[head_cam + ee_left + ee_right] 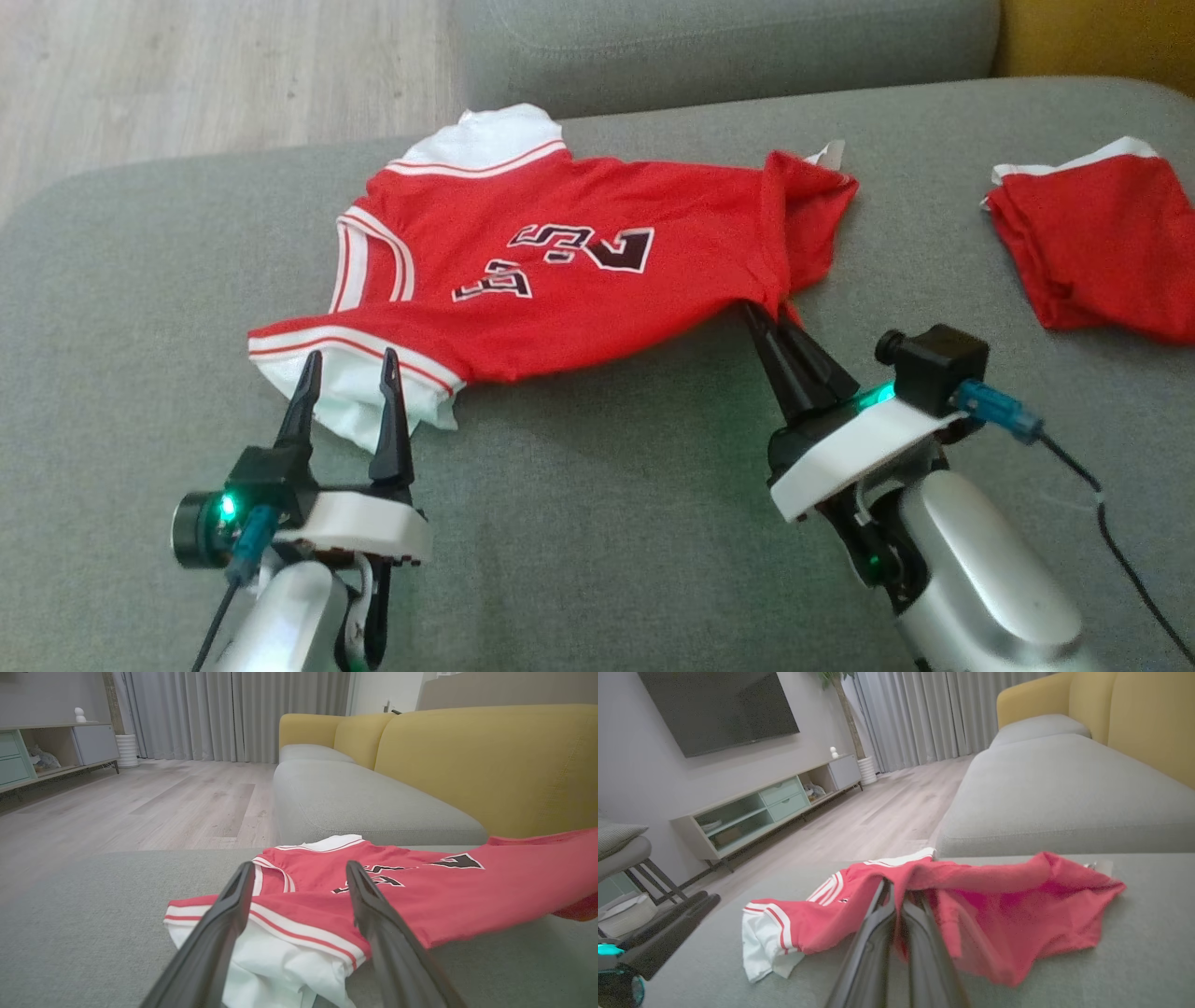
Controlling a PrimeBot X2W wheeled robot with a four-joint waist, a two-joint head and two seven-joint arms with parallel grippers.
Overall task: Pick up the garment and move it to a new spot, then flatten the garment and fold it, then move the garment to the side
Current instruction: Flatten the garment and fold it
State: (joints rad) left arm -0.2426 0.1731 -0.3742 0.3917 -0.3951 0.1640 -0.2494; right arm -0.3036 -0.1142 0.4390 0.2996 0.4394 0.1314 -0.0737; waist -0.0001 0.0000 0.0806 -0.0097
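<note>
Jersey (560, 271) lying left to right across the cushion (597, 523), spanning both my grippers.
My right gripper (764, 322) is clenched on the near hem. My left gripper (350, 366) stands spread, with the white sleeve (280, 961) straight ahead at its fingertips, not yet grasped.

The garment (560, 261) lies in the middle of the frame on the sofa cushion (607, 523), with the left gripper (350, 369) at its lower left corner, the right gripper (761, 313) at its lower right edge, a second cloth (1102, 252) at the far right, and the floor (187, 75) in the upper left.
</note>
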